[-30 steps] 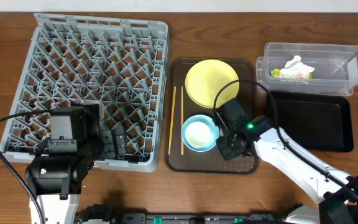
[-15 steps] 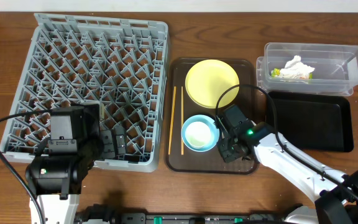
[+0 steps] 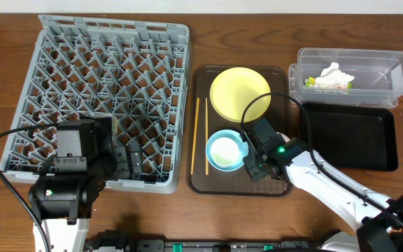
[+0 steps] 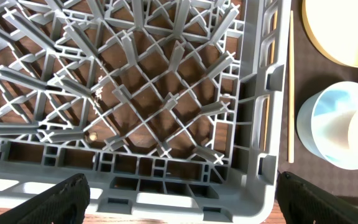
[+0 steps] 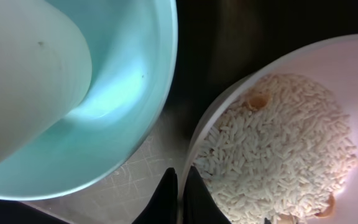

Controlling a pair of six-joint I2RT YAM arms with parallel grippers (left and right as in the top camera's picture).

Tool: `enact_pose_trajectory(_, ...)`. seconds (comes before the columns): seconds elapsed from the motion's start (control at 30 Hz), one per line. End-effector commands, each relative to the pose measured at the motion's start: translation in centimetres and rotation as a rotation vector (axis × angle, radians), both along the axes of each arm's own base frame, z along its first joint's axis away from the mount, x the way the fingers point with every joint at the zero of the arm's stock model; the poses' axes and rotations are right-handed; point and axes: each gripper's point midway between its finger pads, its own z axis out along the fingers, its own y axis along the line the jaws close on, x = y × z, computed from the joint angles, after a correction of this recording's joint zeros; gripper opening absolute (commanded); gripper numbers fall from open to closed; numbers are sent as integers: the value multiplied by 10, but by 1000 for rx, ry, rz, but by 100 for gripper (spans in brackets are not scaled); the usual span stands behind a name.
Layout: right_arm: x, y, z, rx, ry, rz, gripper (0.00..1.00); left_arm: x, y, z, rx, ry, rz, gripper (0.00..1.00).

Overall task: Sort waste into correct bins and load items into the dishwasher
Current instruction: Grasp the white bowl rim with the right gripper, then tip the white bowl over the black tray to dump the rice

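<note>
My right gripper [image 3: 257, 168] [image 5: 180, 193] is shut on the rim of the white bowl [image 5: 328, 62], which holds the beige food crumbs [image 5: 278, 143]. In the overhead view the arm hides this bowl. Beside it stands the light blue bowl [image 3: 226, 150] [image 5: 123, 112] [image 4: 334, 124] with the small white cup [image 5: 23, 81] in it. The yellow-green plate [image 3: 239, 92] and the chopsticks [image 3: 201, 136] [image 4: 290, 81] lie on the brown tray [image 3: 278, 105]. My left gripper [image 3: 128, 161] [image 4: 179, 199] is open over the near right corner of the grey dish rack [image 3: 103, 91] [image 4: 166, 93]. The paper wrapper [image 3: 331, 77] lies in the clear tub [image 3: 390, 70].
The shallow black tray [image 3: 352, 136] sits in front of the clear tub at the right. The dish rack fills the left half of the wooden table. Cables run from both arms across the table.
My right gripper has moved slightly toward the front of the brown tray, and the things on the tray have shifted a touch to the right. The left arm has not moved.
</note>
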Motion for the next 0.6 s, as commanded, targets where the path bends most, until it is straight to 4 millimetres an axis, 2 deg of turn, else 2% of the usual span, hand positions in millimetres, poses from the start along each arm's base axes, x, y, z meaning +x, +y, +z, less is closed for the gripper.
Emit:
enact_pose_trajectory(0.0, 6, 3, 11, 27, -10, -53, 1, 2, 1, 7, -6, -15, 11, 96)
enact_pose_trajectory(0.1, 22, 5, 33, 64, -45, -111, 1, 2, 1, 7, -6, -15, 11, 96)
enact_pose_trajectory(0.23, 44, 5, 74, 152, -97, -158, 1, 2, 1, 7, -6, -15, 11, 96)
enact_pose_trajectory(0.37, 66, -9, 109, 258, -132, -236, 1, 2, 1, 7, -6, -15, 11, 96)
enact_pose_trajectory(0.57, 79, -38, 120, 446, -69, -358, 1, 2, 1, 7, -6, -15, 11, 96)
